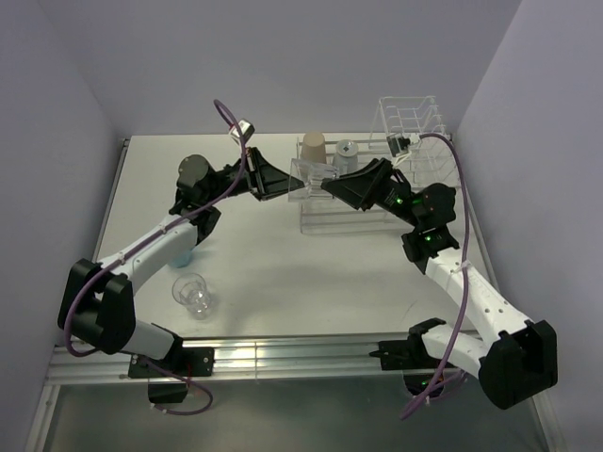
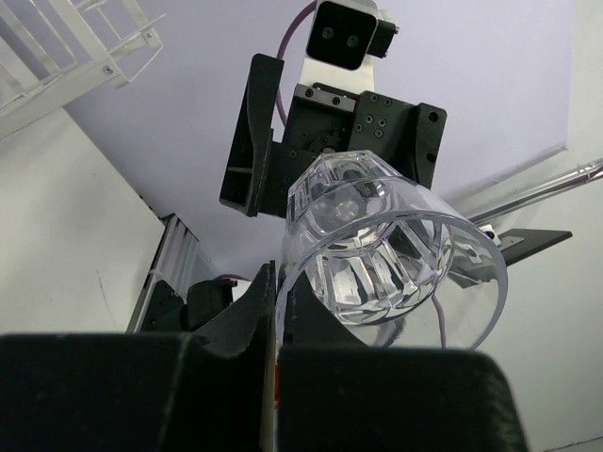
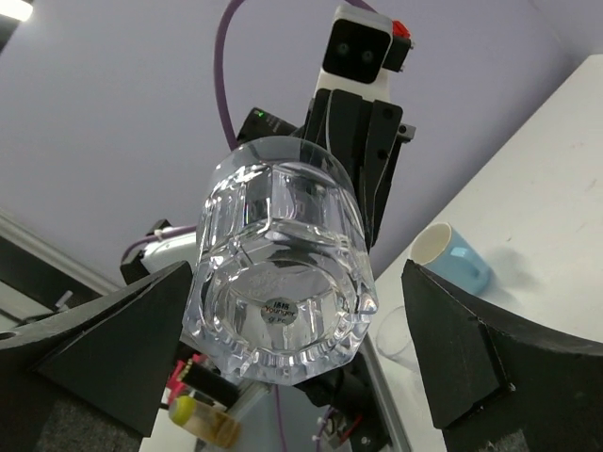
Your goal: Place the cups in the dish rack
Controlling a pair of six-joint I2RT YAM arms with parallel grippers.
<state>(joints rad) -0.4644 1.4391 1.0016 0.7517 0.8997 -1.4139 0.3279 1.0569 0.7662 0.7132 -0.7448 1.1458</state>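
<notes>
White table (image 1: 283, 264): two clear tumblers (image 1: 193, 295) (image 2: 377, 245), one pinched by left fingers (image 2: 236, 325); right fingers (image 3: 462, 339) spread.

The left hand (image 1: 287, 184) and right hand (image 1: 332, 185) meet at a clear tumbler (image 1: 309, 174) over the dish rack's (image 1: 415, 122) left end, while a second tumbler (image 1: 193, 295) stands near left on the bench (image 1: 283, 264).

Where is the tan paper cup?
In the top view the tan paper cup stands at the far left corner of the dish rack, beside the small light blue cup.

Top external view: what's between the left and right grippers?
A clear tumbler, sideways in midair. The left gripper pinches its rim; the right gripper, open, flanks its base, as both wrist views show.
</notes>
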